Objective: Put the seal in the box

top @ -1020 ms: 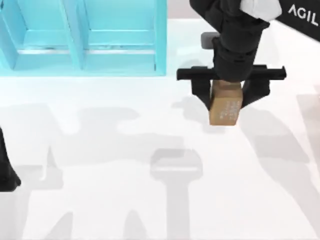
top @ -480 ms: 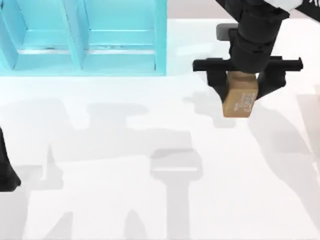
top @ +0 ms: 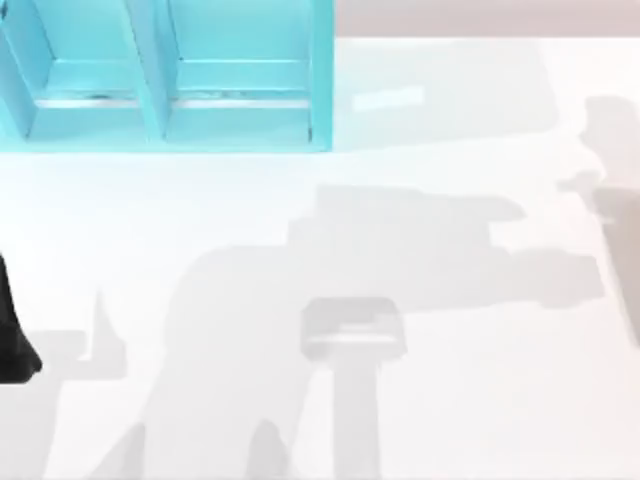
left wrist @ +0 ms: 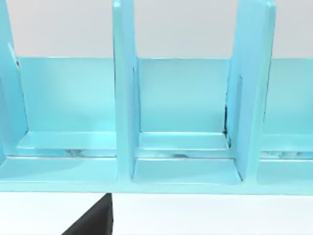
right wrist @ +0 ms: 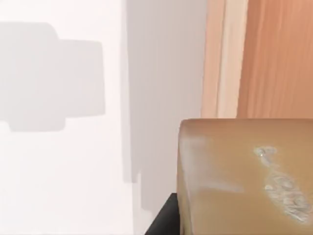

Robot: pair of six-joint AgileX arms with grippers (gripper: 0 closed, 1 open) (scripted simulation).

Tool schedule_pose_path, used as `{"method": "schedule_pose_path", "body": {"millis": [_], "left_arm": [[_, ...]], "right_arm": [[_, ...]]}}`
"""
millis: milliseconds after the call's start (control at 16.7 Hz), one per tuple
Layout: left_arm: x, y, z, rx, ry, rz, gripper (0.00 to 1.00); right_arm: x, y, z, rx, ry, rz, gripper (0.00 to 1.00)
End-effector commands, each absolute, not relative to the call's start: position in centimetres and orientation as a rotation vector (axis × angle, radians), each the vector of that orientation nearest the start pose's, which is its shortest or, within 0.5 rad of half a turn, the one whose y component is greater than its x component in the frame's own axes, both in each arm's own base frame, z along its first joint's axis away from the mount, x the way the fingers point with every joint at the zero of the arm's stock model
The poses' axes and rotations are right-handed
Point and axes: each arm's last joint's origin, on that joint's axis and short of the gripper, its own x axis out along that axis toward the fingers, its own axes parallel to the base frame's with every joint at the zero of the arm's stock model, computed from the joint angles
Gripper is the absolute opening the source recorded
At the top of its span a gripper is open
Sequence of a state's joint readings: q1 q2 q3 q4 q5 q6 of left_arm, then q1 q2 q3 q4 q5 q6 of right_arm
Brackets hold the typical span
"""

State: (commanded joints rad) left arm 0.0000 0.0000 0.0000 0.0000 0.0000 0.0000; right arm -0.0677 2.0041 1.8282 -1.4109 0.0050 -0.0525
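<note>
Seal [right wrist: 244,171]: small tan-brown block, cardboard-coloured, whitish printed marks on one face.
Seal, location: held up close to the right wrist camera, above the table [top: 450,400] and apart from it; right by the box.
Seal, handling (judged): light, stiff, flat-sided, and not fragile. Its smooth faces may slip under a loose hold.
Seal, hold point (judged): two opposite flat sides, about mid-height, leaving the lower end free to enter the box.
Right gripper [right wrist: 234,225]: closed on the seal, with a dark finger [right wrist: 164,223] touching one side of the block.
Right arm, pose: raised over the table, wrist camera looking down past the seal at the white surface and the edge of the box.
Box [top: 150,70]: brown, wooden, at the table's right edge.
Rack: teal, with upright dividers and open compartments, at the table's far left; nothing in the compartments seen.
Left arm [top: 12,335]: parked at the table's left edge, wrist facing the rack.
Left gripper [left wrist: 93,223]: a dark part shows low in the left wrist view; whether it is wide or narrow cannot be told.
</note>
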Motion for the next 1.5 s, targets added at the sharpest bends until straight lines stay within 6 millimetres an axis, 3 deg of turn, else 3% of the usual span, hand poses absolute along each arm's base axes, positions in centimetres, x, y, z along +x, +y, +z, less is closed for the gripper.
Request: {"method": "schedule_pose_path", "body": {"millis": [180, 300, 420, 780, 960, 1200, 1500], "left_arm": [[10.6, -0.1, 16.0, 0.0, 0.0, 0.0, 1.0], [10.6, -0.1, 16.0, 0.0, 0.0, 0.0, 1.0], [10.6, -0.1, 16.0, 0.0, 0.0, 0.0, 1.0], [10.6, -0.1, 16.0, 0.0, 0.0, 0.0, 1.0], [10.6, -0.1, 16.0, 0.0, 0.0, 0.0, 1.0], [10.6, -0.1, 16.0, 0.0, 0.0, 0.0, 1.0], [10.6, -0.1, 16.0, 0.0, 0.0, 0.0, 1.0]], "right_arm": [[35.6, -9.9, 26.5, 0.006, 1.589, -0.007, 0.0], [33.5, -12.9, 27.0, 0.007, 1.581, -0.007, 0.0], [32.2, -14.5, 27.4, 0.007, 1.572, -0.009, 0.0], [32.0, -14.8, 27.3, 0.005, 1.571, -0.008, 0.0], [32.1, -14.8, 25.6, 0.006, 1.568, -0.009, 0.0], [31.9, -14.8, 21.8, 0.006, 1.569, -0.009, 0.0], [31.8, -14.8, 21.0, 0.006, 1.569, -0.009, 0.0]]}}
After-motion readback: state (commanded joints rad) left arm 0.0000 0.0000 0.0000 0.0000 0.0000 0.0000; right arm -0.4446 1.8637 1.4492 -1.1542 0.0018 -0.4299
